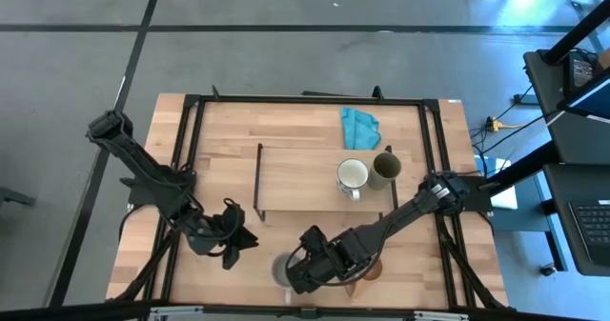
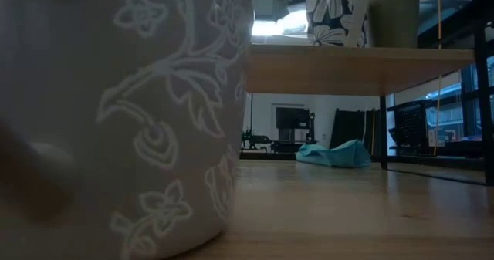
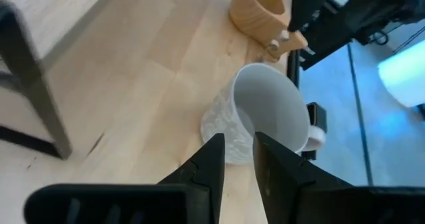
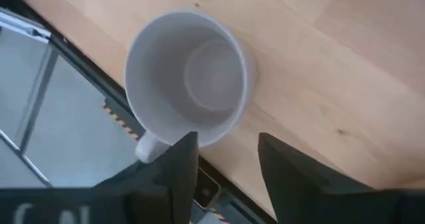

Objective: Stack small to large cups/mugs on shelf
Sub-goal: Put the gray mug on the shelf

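Note:
The grey mug [image 1: 281, 270] stands upright near the table's near edge, its handle [image 4: 147, 146] toward that edge. It also shows in the right wrist view [image 4: 186, 71], the left wrist view [image 3: 265, 111] and the low view [image 2: 116, 113]. My right gripper [image 1: 295, 271] is open just above it, fingers [image 4: 186, 159] over the rim beside the handle. My left gripper [image 1: 236, 241] is to the mug's left, open by a narrow gap and empty. The wooden cup [image 1: 370, 270] stands right of the mug, partly under my right arm. The white cup [image 1: 352, 175] and olive-green cup [image 1: 386, 167] stand on the shelf [image 1: 295, 183].
A teal cloth [image 1: 359, 126] lies on the table behind the shelf. The shelf's black wire legs [image 1: 259, 180] stand at both its ends. The shelf board left of the white cup is bare. The table's near edge [image 1: 286, 307] is close to the grey mug.

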`<state>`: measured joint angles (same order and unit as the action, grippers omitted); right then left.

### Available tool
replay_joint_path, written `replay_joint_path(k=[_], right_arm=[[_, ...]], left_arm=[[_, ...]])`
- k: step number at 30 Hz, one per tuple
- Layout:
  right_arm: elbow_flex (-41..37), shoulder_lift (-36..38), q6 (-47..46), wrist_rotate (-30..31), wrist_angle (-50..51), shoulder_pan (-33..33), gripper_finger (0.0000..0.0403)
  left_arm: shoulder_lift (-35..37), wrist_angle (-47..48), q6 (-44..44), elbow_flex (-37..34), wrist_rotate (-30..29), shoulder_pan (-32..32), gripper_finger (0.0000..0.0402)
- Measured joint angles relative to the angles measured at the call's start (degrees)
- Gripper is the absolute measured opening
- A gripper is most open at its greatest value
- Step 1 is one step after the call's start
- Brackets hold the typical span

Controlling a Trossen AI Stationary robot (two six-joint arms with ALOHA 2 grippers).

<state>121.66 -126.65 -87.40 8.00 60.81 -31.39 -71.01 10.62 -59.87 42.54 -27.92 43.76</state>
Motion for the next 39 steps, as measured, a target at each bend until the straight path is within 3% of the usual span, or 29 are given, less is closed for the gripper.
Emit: replay_joint_path(k=[16,39], right_arm=[[-8.5,-0.1,-3.9,-2.6,-14.7,0.1,0.0161],[-6.0,-1.4,-2.7,-0.5,-14.6,0.3,0.0161]], left_arm=[[0.7,3.1,0.0,0.0,0.0,1.3,0.0075],[0.7,3.5,0.0,0.0,0.4,1.5,0.0075]])
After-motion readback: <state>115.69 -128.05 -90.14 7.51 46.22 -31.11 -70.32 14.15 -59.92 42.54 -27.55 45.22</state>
